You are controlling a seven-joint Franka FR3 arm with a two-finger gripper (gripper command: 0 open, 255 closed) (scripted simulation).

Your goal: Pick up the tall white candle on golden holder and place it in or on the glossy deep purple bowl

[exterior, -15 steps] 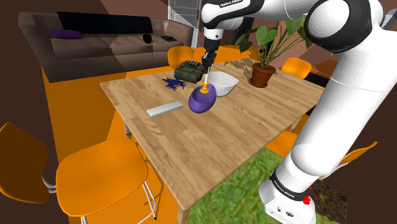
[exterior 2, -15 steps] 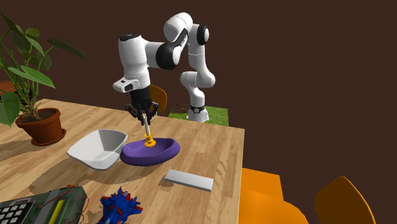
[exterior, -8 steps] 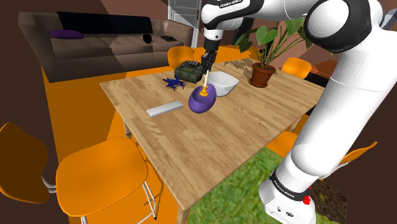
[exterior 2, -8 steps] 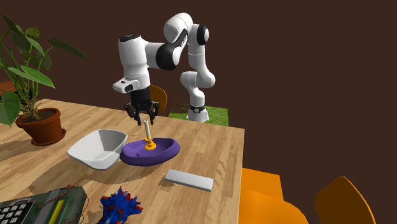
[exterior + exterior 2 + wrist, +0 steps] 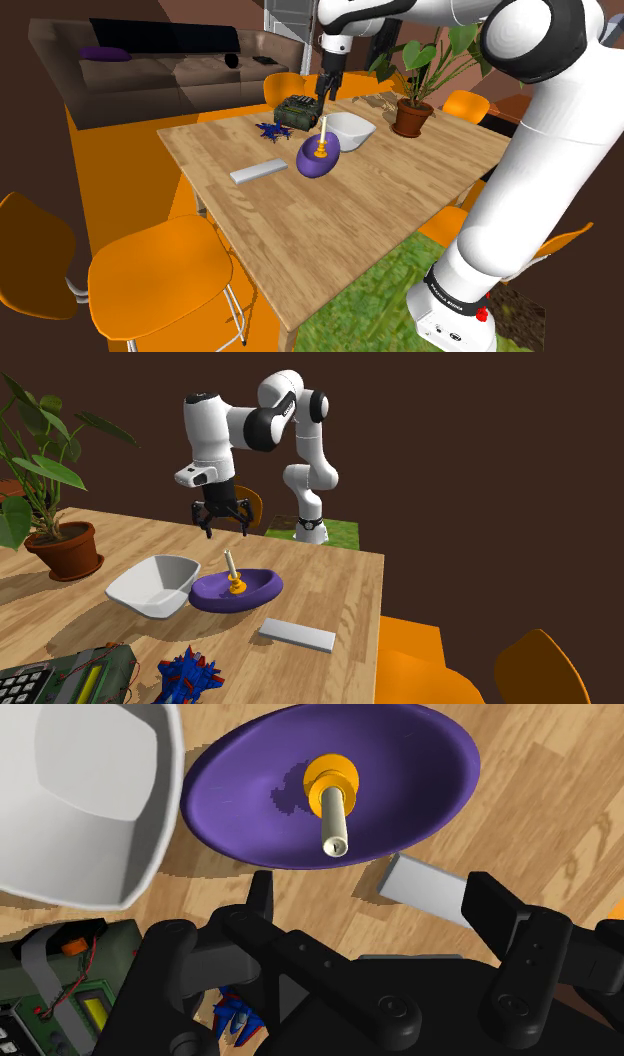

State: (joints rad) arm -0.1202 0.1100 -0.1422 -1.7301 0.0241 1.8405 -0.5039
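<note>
A living room with a brown sofa lies behind the pale wooden worktop, which is ringed by orange chairs. A second ago the black two-finger tool pinched the tall cream-white candle on its round golden holder. Half a second ago its fingers had parted around the stem. Now it has lifted clear and hangs spread and empty above the candle.

Directly below the tool the candle stands by itself, upright or near it, with its holder seated inside the glossy deep purple oval bowl and open air between the candle top and the fingertips. A white squarish bowl sits to one side of the tool and a flat grey slab to the other.

By my reading the placing is done: the candle is released and steady. It remains only to draw away without brushing it.
</note>
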